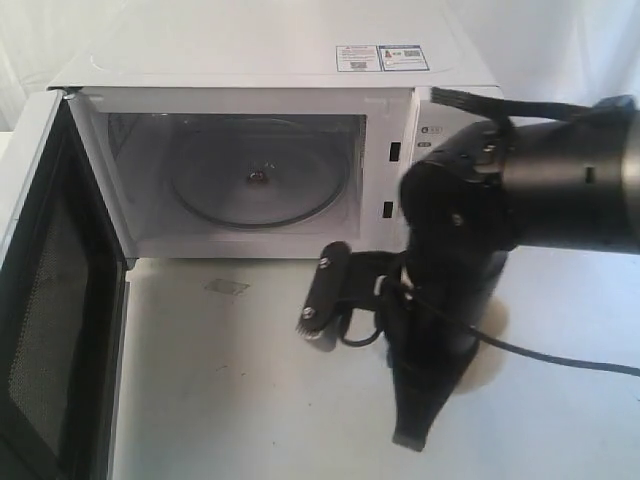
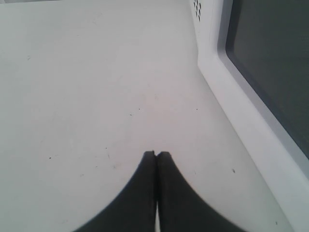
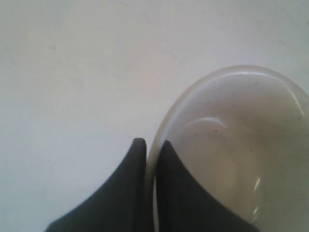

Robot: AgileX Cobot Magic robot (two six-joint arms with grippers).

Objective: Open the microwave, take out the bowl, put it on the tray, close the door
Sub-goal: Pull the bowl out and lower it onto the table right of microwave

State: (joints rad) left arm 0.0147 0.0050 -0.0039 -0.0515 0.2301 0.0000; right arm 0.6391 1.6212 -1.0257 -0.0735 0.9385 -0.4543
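Note:
The white microwave (image 1: pixel 270 60) stands with its door (image 1: pixel 45 300) swung wide to the left. Its cavity holds only the glass turntable (image 1: pixel 255 185). My right gripper (image 3: pixel 152 142) is shut on the rim of the cream bowl (image 3: pixel 241 145), one finger inside and one outside, above the white table. In the exterior view the black right arm (image 1: pixel 450 260) hangs in front of the microwave's dial side and hides the bowl. My left gripper (image 2: pixel 156 153) is shut and empty, well above the table beside the door's dark window (image 2: pixel 270 63). The tray is out of view.
The open door stretches along the left edge of the exterior view toward the front. White tabletop (image 1: pixel 250 380) lies in front of the microwave. A black cable (image 1: pixel 560 358) trails right from the right arm. Stickers (image 1: pixel 382 57) sit on the microwave's top.

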